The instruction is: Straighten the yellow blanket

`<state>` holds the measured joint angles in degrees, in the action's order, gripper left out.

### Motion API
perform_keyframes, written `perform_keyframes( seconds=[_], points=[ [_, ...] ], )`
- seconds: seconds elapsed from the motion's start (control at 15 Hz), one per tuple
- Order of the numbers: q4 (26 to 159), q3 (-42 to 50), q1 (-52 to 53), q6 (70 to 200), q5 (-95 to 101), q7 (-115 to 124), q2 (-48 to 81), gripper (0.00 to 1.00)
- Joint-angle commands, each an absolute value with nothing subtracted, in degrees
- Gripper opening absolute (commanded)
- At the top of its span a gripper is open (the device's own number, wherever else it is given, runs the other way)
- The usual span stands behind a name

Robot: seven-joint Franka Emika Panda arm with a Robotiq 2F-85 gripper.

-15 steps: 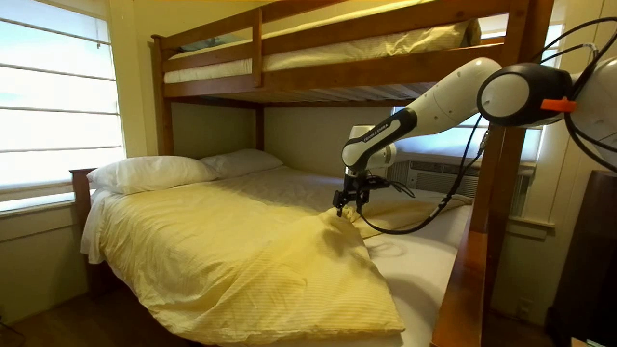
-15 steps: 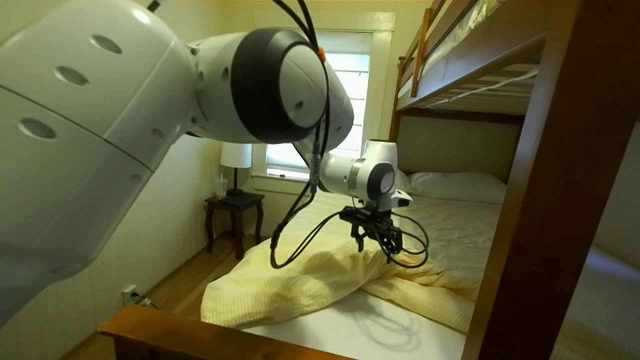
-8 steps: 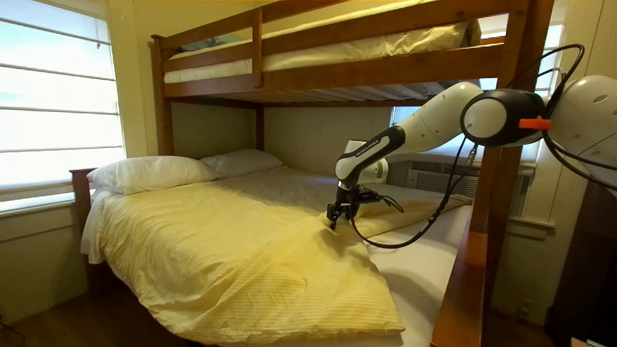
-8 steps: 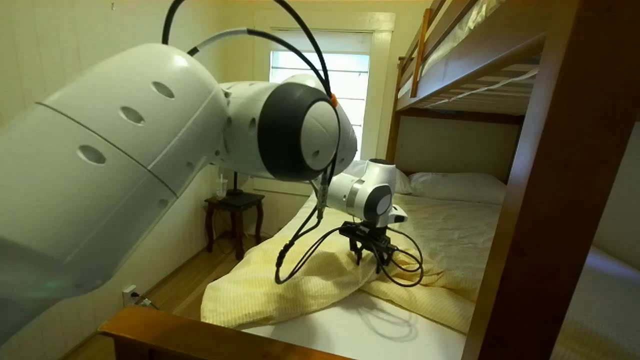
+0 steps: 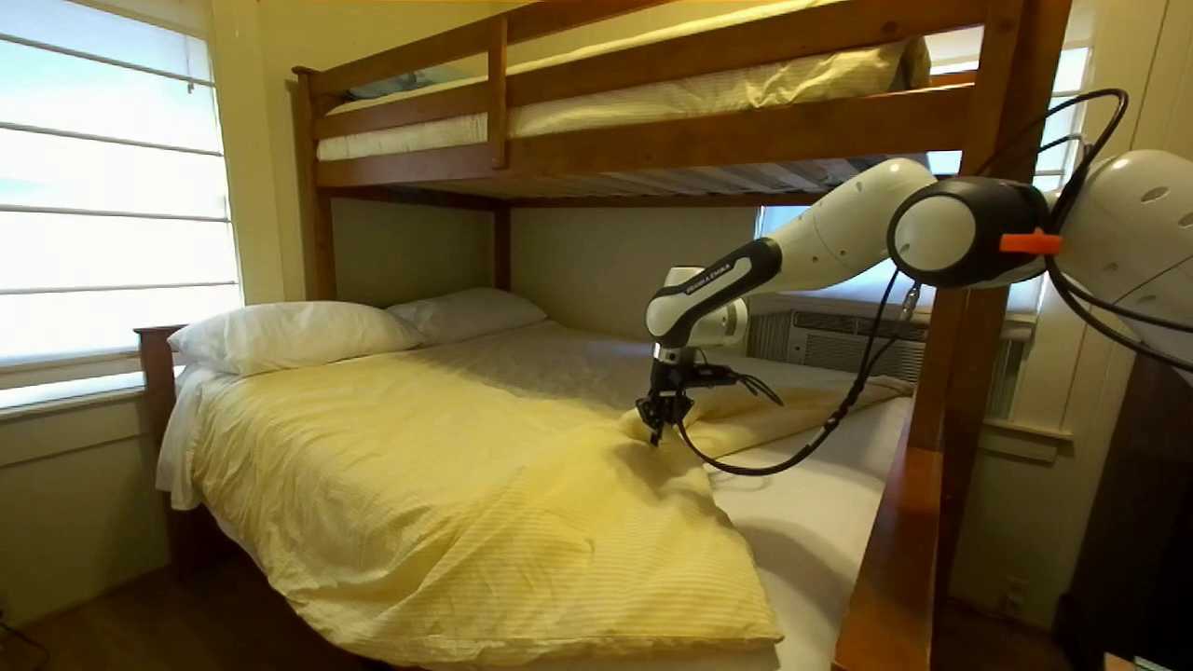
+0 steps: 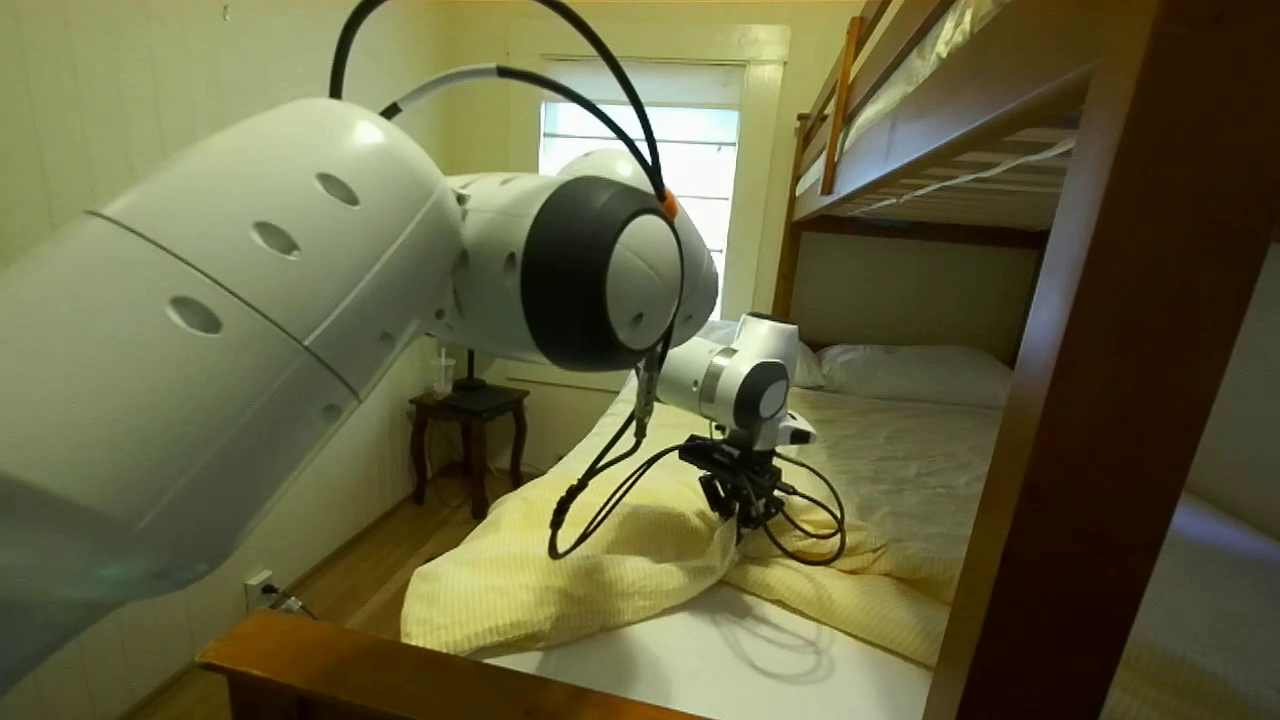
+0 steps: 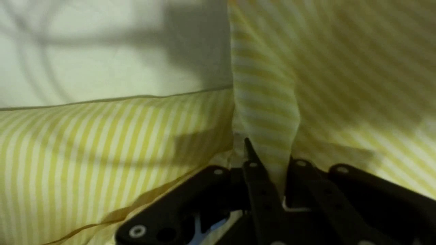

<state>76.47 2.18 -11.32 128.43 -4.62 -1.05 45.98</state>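
The pincer (image 7: 269,151) is clenched on the yellow blanket (image 5: 419,485), a striped fold caught in its jaws in the wrist view. Clocked from the pincer in an exterior view, the blanket's wrinkled bulk spreads from five o'clock round to nine, its corner at five; white pillows (image 5: 298,337) sit toward ten, the white sheet (image 5: 802,522) shows at four.

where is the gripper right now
In the wrist view, the gripper is at the bottom, right of centre, closed on a fold of the yellow blanket.
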Motion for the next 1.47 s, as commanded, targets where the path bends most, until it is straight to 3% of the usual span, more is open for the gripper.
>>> perform_keyframes(
  seconds=[0.0,0.67,1.4],
  points=[
    [75.8,1.8,-11.4,121.1,-6.4,-0.1,44.7,0.00],
    [100.9,9.8,-6.5,108.6,1.0,14.5,21.6,0.01],
    [124.4,12.4,-6.9,95.6,4.6,39.1,-0.3,0.01]
  ],
)
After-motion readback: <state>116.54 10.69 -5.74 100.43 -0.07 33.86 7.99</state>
